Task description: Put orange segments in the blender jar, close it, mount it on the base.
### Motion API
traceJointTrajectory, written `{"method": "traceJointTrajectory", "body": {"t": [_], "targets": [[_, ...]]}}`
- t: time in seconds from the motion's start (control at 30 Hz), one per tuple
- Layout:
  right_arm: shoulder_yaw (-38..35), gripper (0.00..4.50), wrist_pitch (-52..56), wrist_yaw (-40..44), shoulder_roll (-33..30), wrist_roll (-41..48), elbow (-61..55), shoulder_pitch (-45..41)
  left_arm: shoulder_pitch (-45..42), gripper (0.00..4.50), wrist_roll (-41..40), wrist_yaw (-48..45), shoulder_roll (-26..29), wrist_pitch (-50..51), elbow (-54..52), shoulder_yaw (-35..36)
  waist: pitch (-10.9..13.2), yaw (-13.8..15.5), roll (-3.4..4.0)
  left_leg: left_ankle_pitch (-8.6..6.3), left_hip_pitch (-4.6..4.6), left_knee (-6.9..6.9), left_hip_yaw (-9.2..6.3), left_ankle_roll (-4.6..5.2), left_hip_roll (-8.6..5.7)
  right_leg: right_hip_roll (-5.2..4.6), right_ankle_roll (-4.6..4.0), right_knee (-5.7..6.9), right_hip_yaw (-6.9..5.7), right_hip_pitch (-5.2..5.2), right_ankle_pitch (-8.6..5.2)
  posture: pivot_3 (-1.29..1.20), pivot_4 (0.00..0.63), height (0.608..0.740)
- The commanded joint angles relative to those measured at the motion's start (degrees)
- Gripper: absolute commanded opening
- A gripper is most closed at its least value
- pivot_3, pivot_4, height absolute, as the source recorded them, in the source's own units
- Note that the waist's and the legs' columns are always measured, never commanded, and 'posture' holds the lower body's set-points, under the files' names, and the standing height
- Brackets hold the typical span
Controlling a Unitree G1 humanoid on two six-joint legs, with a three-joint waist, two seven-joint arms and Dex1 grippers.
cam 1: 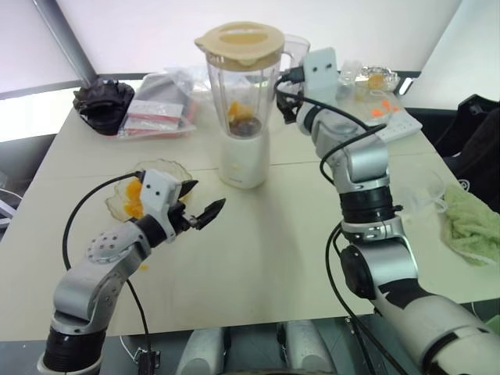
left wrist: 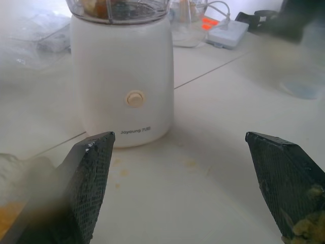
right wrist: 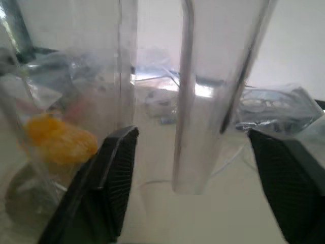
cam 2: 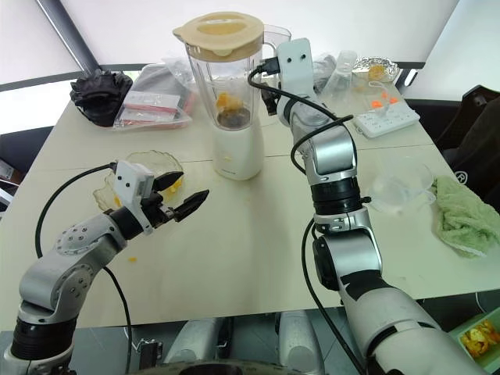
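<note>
Spread wide, right jaws (right wrist: 188,188) either side of the blender jar's (cam 1: 242,86) handle, not pinching it. Left jaws (left wrist: 188,188) likewise parted and empty, hovering over the desk (cam 1: 266,258), short of the base (left wrist: 122,86) and pointed at it. Jar seated upright on that base, cream lid (cam 1: 239,41) on top, orange segments (right wrist: 58,137) lying at its bottom. More segments in a wavy glass bowl (cam 2: 148,168), left of the base.

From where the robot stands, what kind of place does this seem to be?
Probably a lab or test room arranged as a kitchen corner: a plain beige table, a clear plastic blender jar on its cream-white base, a white power strip.
</note>
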Motion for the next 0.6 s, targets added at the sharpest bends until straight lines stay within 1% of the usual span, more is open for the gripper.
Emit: {"method": "traceJointTrajectory", "body": {"t": [0.03, 0.2, 0.3, 0.43, 0.53, 0.6], "targets": [[0.1, 4.46, -1.9, 0.2, -0.3, -0.7, -1.2, -1.0, -0.8, 4.31, -0.1, -0.3, 0.2, -0.5, -0.9, 0.3, 0.0, -0.1, 0.00, 0.00, 0.00, -0.01, 0.00, 0.00, 0.00, 0.00, 0.00, 0.00, 0.00, 0.00, 0.00, 0.00, 0.150, 0.740], [0.7, 4.46, -0.9, 2.4, -2.5, -0.9, -4.4, 2.2, -0.8, 4.31, -0.2, -0.2, 0.2, -0.5, -1.0, 0.4, 0.0, 0.0, -0.01, 0.00, 0.00, -0.01, 0.00, 0.00, 0.00, 0.00, 0.00, -0.01, -0.01, 0.01, 0.00, 0.00, 0.150, 0.740], [1.1, 4.46, 0.3, 5.4, -4.5, -0.3, -8.3, 5.3, -0.7, 4.31, -0.3, -0.3, 0.3, -0.4, -1.1, 0.5, 0.0, 0.3, -0.01, 0.00, -0.02, 0.01, 0.00, 0.00, 0.00, -0.01, 0.00, -0.02, -0.01, 0.01, 0.00, 0.00, 0.150, 0.740], [2.1, 4.46, 0.5, 15.9, -10.6, 3.3, -17.6, 12.7, -0.5, 4.31, -1.3, -0.5, 0.5, 0.2, -1.5, 1.4, 0.0, 0.4, -0.01, 0.00, -0.06, 0.01, 0.00, 0.00, -0.01, -0.02, 0.01, -0.07, -0.03, 0.02, 0.00, 0.00, 0.150, 0.740], [2.1, 4.46, -0.5, 24.9, -17.7, 6.4, -23.9, 19.5, -0.7, 4.31, -2.5, -0.5, 0.6, 0.8, -1.4, 2.5, 0.0, 0.4, -0.03, 0.00, -0.08, 0.01, 0.00, 0.01, -0.01, -0.02, 0.02, -0.13, -0.09, 0.06, -0.01, 0.00, 0.150, 0.740], [0.7, 4.46, -1.9, 30.7, -22.6, 8.9, -27.2, 23.8, -0.7, 4.31, -3.1, -0.8, 0.9, 1.0, -1.4, 3.2, 0.0, 0.4, -0.04, 0.00, -0.07, 0.02, 0.01, 0.01, 0.00, -0.02, 0.02, -0.14, -0.09, 0.08, -0.01, 0.00, 0.150, 0.740]]}}
